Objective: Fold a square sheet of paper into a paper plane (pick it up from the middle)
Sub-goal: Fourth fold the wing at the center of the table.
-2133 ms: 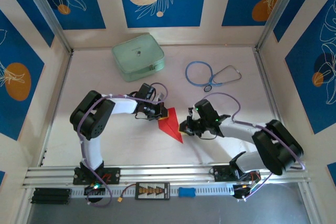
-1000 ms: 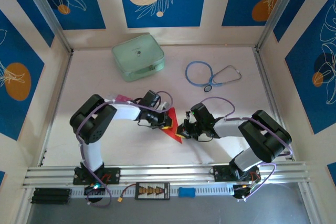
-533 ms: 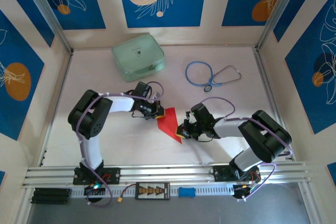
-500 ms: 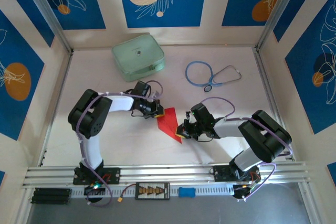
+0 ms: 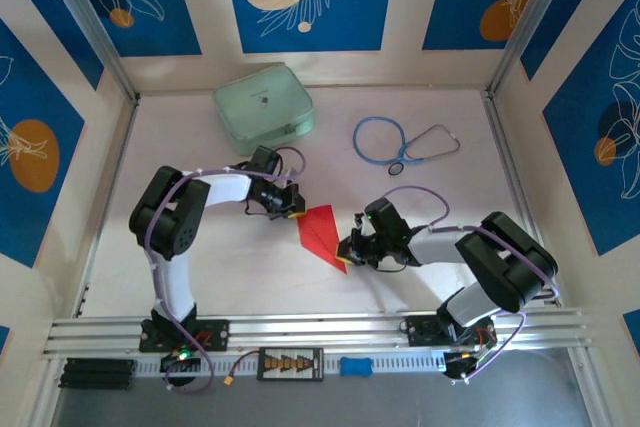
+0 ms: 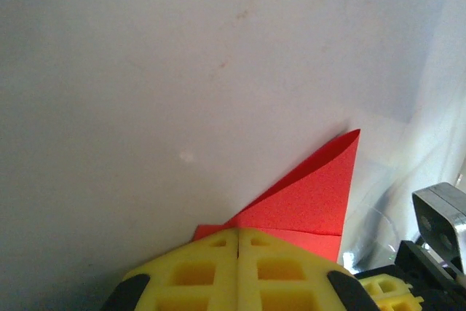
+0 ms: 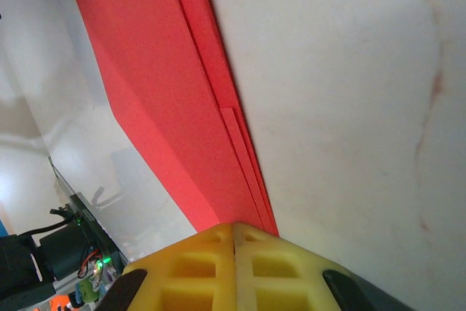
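The bright red creased paper plane [image 5: 320, 231] lay on the pale tabletop [image 5: 240, 272] between the arms, with its point toward the near side. The right hand [image 7: 234, 227], pressed together, pinched that near end. The left hand [image 6: 238, 232], also pressed together, sat at the far left corner, though whether it gripped the paper was unclear. Sharpening the crease would likely need a firmly anchored nose and flat, even pressure along the fold.
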Motion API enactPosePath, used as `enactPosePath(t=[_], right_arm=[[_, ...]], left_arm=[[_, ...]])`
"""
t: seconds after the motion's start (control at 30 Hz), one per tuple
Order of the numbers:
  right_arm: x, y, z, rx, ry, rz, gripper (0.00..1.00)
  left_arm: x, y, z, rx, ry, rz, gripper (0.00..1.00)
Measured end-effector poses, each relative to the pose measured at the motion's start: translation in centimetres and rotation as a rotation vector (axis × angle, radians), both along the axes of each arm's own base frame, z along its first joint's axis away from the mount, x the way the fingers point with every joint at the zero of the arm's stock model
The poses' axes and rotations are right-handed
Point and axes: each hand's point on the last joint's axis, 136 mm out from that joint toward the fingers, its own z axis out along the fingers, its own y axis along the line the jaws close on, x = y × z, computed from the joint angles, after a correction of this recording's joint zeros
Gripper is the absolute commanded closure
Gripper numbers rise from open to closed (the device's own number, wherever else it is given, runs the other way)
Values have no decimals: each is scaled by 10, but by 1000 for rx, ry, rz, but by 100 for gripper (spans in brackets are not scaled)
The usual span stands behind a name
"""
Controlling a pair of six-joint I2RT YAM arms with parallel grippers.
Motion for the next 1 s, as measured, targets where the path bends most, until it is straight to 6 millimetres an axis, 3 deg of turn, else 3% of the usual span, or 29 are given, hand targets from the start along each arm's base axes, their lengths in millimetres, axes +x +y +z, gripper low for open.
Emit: enactPosePath(t=[0.33,0.53,0.77,0.9,1.0], right_arm=[[0,0,0,4,-5,0,100],[0,0,0,4,-5,0,100],[0,0,0,4,-5,0,98],[0,0,1,7,-8,1,90],[-2,0,5,6,-11,3,80]], left_arm=[[6,8,1,63,-16,14,94],[19,30,2,160,-66,75,93],[20,42,8,209,-103,110,92],[11,34,27,185,-141,96,91],[0,11,41,144,-179,38,91]])
